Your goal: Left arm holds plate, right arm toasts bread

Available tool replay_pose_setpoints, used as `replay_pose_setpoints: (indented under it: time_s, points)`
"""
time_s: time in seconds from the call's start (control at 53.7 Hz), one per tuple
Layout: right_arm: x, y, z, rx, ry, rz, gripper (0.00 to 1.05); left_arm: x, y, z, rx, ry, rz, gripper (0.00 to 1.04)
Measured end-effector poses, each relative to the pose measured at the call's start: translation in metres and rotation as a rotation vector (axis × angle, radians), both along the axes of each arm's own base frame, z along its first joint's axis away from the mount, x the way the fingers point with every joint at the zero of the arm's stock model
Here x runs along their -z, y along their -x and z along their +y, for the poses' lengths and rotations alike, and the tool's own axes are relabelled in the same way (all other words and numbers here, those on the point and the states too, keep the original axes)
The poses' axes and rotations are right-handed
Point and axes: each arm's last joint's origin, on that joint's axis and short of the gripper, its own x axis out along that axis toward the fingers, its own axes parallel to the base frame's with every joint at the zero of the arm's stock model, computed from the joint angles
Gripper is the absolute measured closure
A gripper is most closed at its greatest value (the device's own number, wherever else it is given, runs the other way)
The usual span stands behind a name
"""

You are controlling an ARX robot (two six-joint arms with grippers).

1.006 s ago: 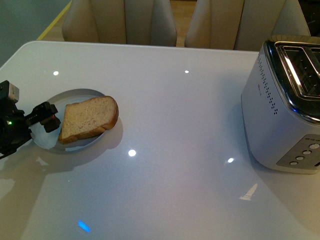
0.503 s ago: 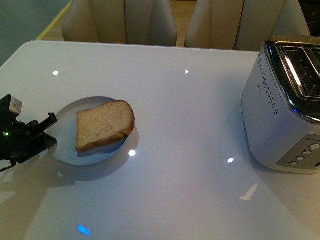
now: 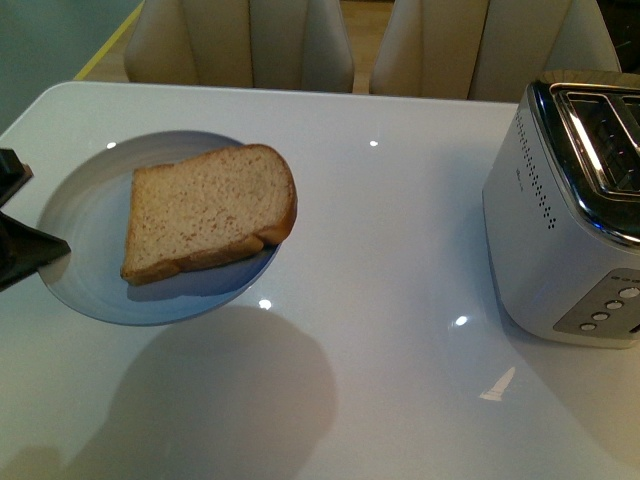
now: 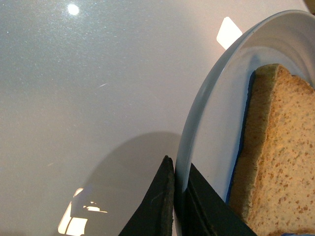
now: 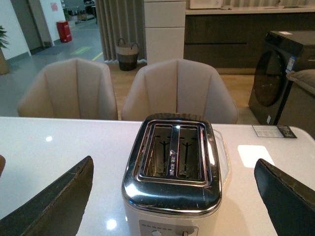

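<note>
Across the whole scene, a glossy white table (image 3: pixel 400 400), with pale chairs (image 3: pixel 240 40) along its far edge. On the right, a silver two-slot toaster (image 3: pixel 570 220), both slots empty as seen from the right wrist. On the left, the pale blue plate (image 3: pixel 80 250), roughly level and carried clear of the tabletop, to judge by the broad soft shadow on its near side. On the plate, the bread (image 3: pixel 205 210), lying flat, rounded end pointing right and reaching just past the rim. At the plate's left rim, the left gripper (image 4: pixel 178 196), clamped with one dark jaw on either face of the edge, so the plate is firmly pinched. Facing the toaster from above, the right gripper (image 5: pixel 173 162), spread wide and carrying nothing, out of the front view and well apart from the bread. As for progress: holding part done, with the plate up and in grasp; toasting part not yet begun. Left to do, as a judgement: bring plate and right gripper together, take the slice by an edge, carry it right to the toaster, lower it upright into a slot, start the toaster. Worth watching: a slice overhanging the rim of a plate gripped at one side only, liable to slide if tilted.
</note>
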Motion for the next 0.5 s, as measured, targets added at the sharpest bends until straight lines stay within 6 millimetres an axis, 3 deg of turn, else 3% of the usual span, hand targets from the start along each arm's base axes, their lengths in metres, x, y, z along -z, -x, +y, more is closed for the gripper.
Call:
replay_pose_setpoints:
  time_s: [0.093, 0.242, 0.503]
  points:
    - [0.0, 0.0, 0.0, 0.0, 0.0, 0.0, 0.09, -0.036, 0.013, -0.014, -0.003, -0.008, -0.028, 1.02]
    - [0.0, 0.0, 0.0, 0.0, 0.0, 0.0, 0.09, -0.076, 0.023, -0.035, 0.003, -0.021, -0.076, 1.02]
    - [0.0, 0.0, 0.0, 0.0, 0.0, 0.0, 0.09, -0.124, 0.022, -0.079, 0.051, -0.017, -0.14, 1.02]
